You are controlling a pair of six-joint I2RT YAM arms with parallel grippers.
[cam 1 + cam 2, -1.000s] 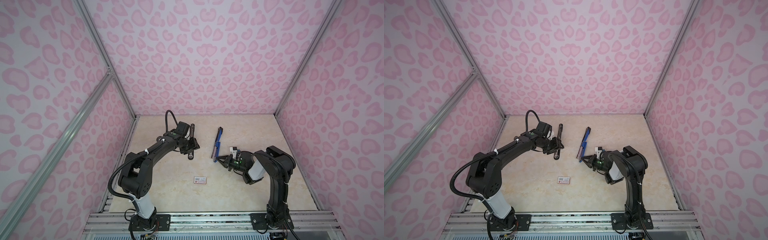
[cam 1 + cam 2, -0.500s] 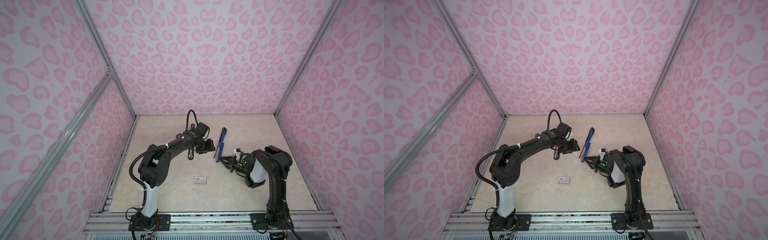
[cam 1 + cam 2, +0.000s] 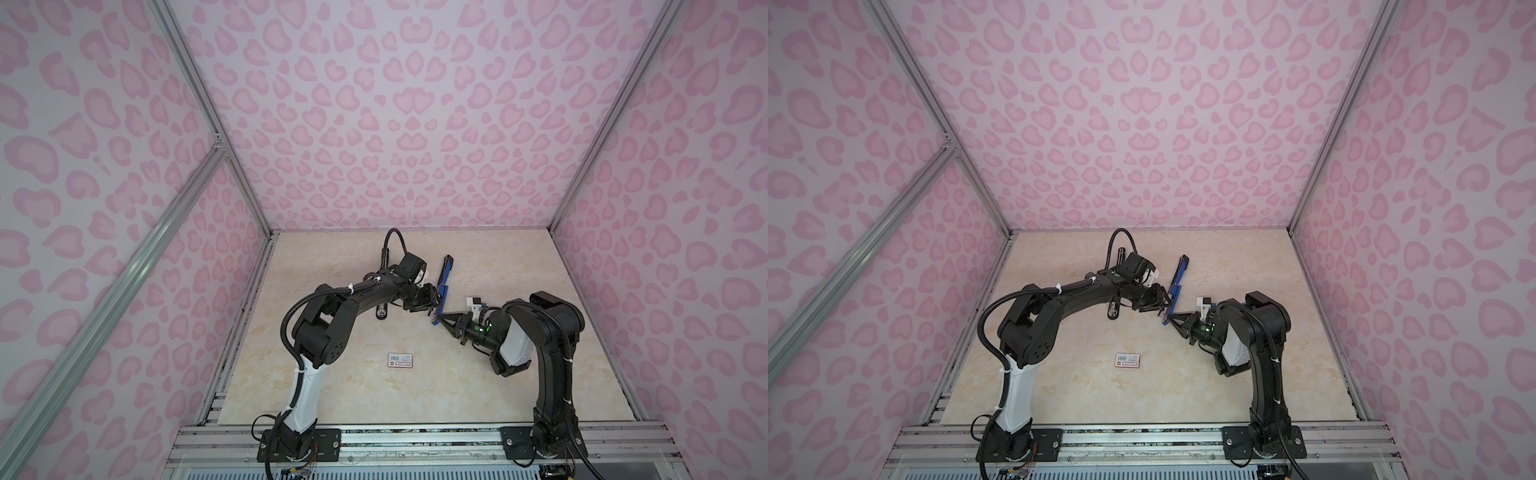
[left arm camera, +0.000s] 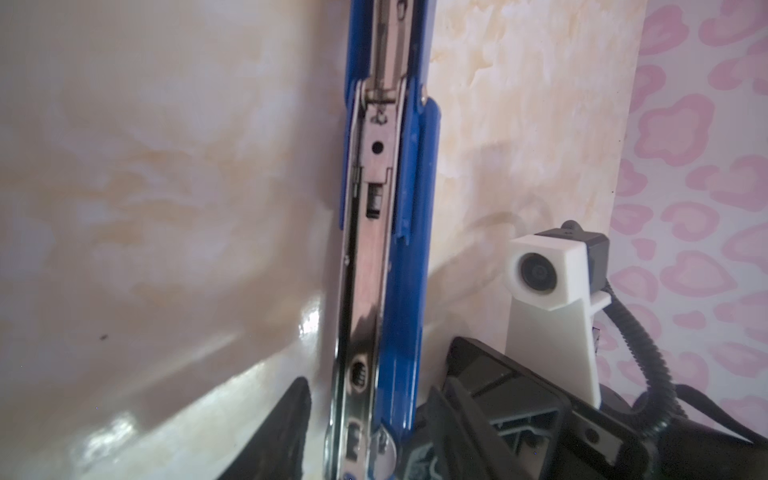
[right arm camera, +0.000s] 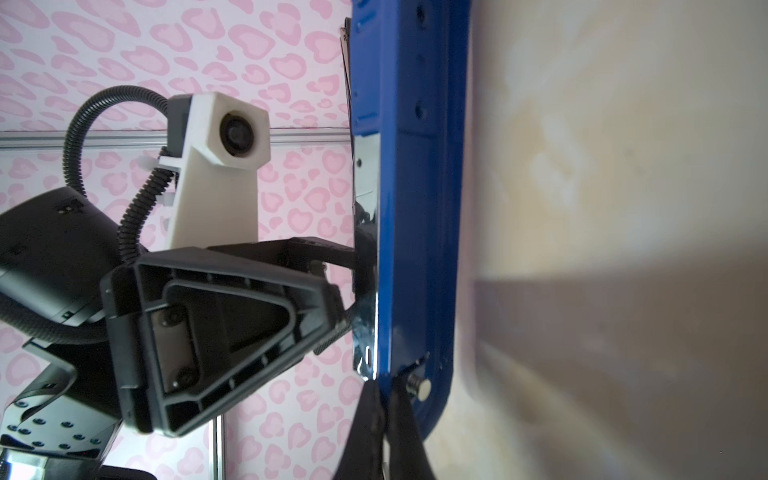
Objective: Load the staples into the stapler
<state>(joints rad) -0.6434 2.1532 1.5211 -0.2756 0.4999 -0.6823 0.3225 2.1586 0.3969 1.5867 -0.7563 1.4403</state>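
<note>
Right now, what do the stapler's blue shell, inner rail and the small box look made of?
Blue shell: glossy, painted metal or hard plastic; unclear which. Inner rail: bright metal, mirror-like reflections. Small box: probably cardboard, printed label.

the cell holds two robot arms: left arm (image 3: 357, 299), right arm (image 3: 548, 328). two grippers: left gripper (image 3: 434, 304), right gripper (image 3: 442, 320). two white wrist cameras: left wrist camera (image 5: 224, 133), right wrist camera (image 4: 540, 270). one blue stapler (image 3: 445, 272). one small white box (image 3: 400, 359) with a red label. one slim dark bar (image 3: 381, 312).
</note>
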